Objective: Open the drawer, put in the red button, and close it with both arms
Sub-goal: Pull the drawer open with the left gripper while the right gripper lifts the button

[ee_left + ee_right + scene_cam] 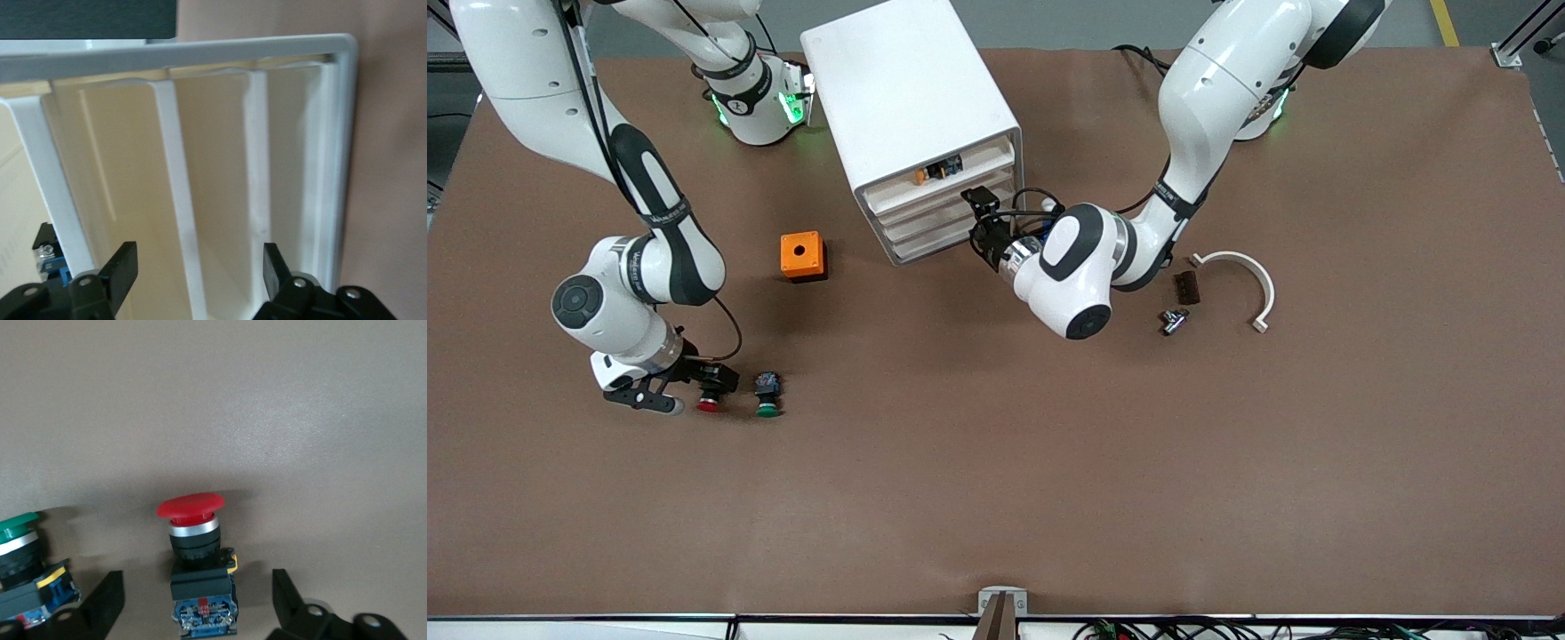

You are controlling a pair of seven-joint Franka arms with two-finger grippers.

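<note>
The red button (711, 397) lies on the table, cap toward the front camera. In the right wrist view the red button (192, 510) lies between the fingers of my right gripper (197, 584). My right gripper (694, 391) is open around its black body, not touching. The white cabinet (911, 98) holds four stacked drawers (925, 213), all pushed in. My left gripper (980, 222) is open, right in front of the middle drawers at the cabinet's edge toward the left arm's end. In the left wrist view it (199, 257) straddles a white drawer front (180, 200) without gripping.
A green button (767, 396) lies beside the red one, also in the right wrist view (17, 540). An orange box (801, 255) sits between buttons and cabinet. A white curved piece (1249, 276), a dark block (1186, 286) and a small metal part (1174, 320) lie toward the left arm's end.
</note>
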